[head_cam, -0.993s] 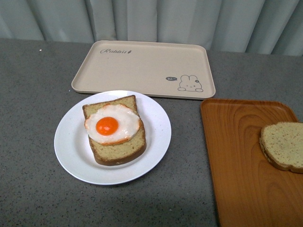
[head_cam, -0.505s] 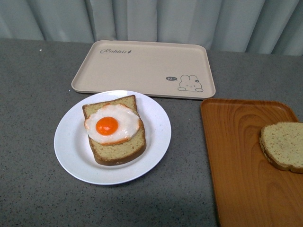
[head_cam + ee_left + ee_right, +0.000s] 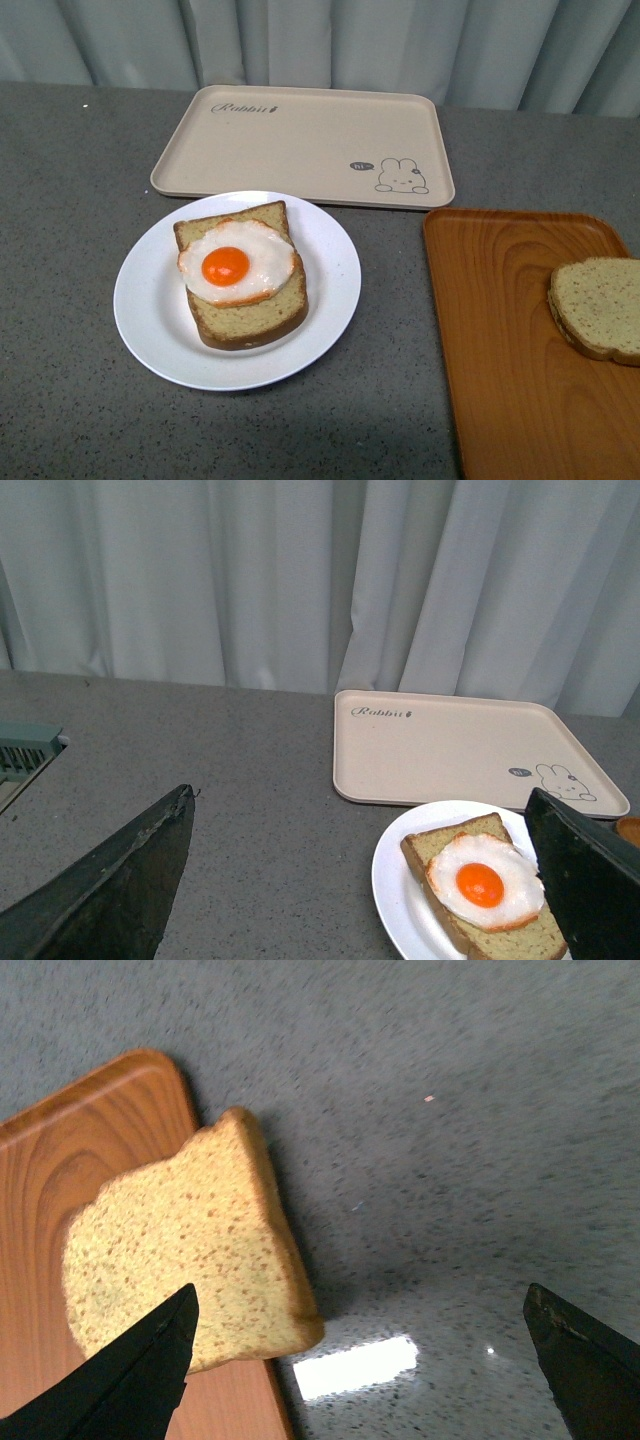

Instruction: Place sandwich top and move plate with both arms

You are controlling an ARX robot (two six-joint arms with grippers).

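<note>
The sandwich top (image 3: 598,307), a plain speckled bread slice, lies on the orange wood-grain tray (image 3: 510,350) at the right; it also shows in the right wrist view (image 3: 180,1255), overhanging the tray's edge. The white plate (image 3: 150,310) sits at centre left and bears a thicker slice with a fried egg (image 3: 238,265). The plate (image 3: 395,880) also shows in the left wrist view. My left gripper (image 3: 370,880) is open, beside and above the plate. My right gripper (image 3: 365,1360) is open above the table beside the sandwich top. Neither arm shows in the front view.
A beige rabbit-print tray (image 3: 300,145) lies behind the plate, near a grey curtain. The orange tray (image 3: 70,1160) runs off the front view's right and bottom edges. A grey vent-like object (image 3: 25,750) sits at the table's far left.
</note>
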